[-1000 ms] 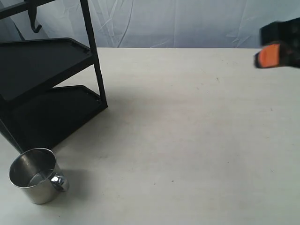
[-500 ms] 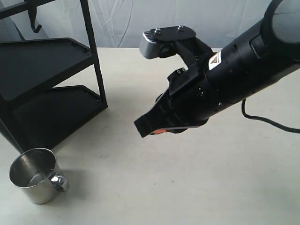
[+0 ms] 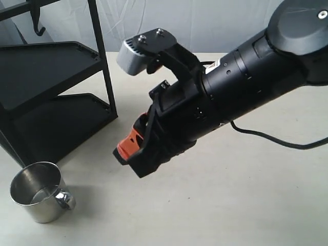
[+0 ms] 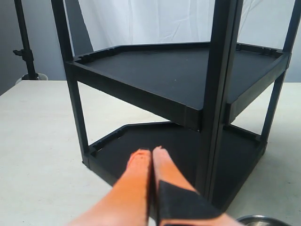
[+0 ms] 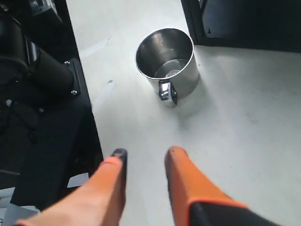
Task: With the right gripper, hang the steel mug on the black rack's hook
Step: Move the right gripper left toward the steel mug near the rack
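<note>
- The steel mug (image 3: 38, 191) stands upright on the desk (image 3: 246, 195), just in front of the black rack (image 3: 48, 97), near the front left corner of the desk in the exterior view. Its handle (image 3: 65, 199) points to the right in that view.
- In the right wrist view, the mug (image 5: 166, 62) is ahead of the orange fingers (image 5: 188, 183), apart from them, with the handle turned toward the camera.
- The right end effector (image 3: 130, 154) hangs above the desk, to the right of the mug. Its fingers have a gap between them and hold nothing.
- The left end effector (image 4: 151, 155) has its two fingers pressed together, empty, pointing at the lower tray of the rack.
- The hook (image 3: 37, 23) hangs from the upper bar of the rack, with nothing on it.
</note>
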`<move>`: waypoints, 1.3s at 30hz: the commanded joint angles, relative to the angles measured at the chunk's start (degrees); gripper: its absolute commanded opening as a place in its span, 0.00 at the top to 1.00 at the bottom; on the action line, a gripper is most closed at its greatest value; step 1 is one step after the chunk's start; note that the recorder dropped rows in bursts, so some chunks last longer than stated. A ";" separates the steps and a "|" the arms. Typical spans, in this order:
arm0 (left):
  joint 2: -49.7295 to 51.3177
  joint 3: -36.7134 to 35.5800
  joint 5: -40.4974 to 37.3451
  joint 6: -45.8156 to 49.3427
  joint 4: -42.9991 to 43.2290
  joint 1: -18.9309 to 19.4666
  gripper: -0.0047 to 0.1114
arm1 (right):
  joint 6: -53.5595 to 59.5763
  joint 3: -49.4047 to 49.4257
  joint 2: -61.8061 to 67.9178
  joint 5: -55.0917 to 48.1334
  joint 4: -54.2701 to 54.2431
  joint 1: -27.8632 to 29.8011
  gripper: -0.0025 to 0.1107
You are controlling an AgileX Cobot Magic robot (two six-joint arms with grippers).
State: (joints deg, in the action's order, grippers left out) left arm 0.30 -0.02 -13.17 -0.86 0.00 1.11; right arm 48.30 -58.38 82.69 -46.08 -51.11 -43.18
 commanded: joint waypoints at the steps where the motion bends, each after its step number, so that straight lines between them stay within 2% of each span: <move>1: -0.30 0.02 -0.06 -0.10 0.00 -0.07 0.95 | 1.14 -0.26 0.84 2.86 -0.57 -0.25 0.57; 7: -0.30 0.02 -0.06 -0.10 0.00 -0.07 0.95 | -3.14 -0.37 1.58 13.81 -3.83 -0.25 0.57; 16: -0.30 0.02 -0.06 -0.10 0.00 -0.07 0.95 | -4.41 -9.47 11.72 4.83 -3.67 -0.25 0.57; 22: -0.30 0.02 -0.06 -0.10 0.00 -0.07 0.95 | -7.10 -17.98 18.53 3.91 5.38 -2.91 0.57; 26: -0.30 0.02 -0.06 -0.10 0.00 -0.07 0.95 | -18.62 -24.41 24.16 1.47 17.89 -6.17 0.57; 34: -0.30 0.02 -0.06 -0.10 0.00 -0.07 0.95 | -23.45 -35.60 34.45 0.26 24.04 -11.96 0.57; 39: -0.30 0.02 -0.06 -0.10 0.00 -0.07 0.95 | -25.84 -39.04 38.15 -0.64 26.15 -12.24 0.57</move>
State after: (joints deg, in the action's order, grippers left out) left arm 0.30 -0.02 -13.17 -0.86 0.00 1.11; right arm 22.98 -96.68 120.34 -46.16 -25.65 -55.41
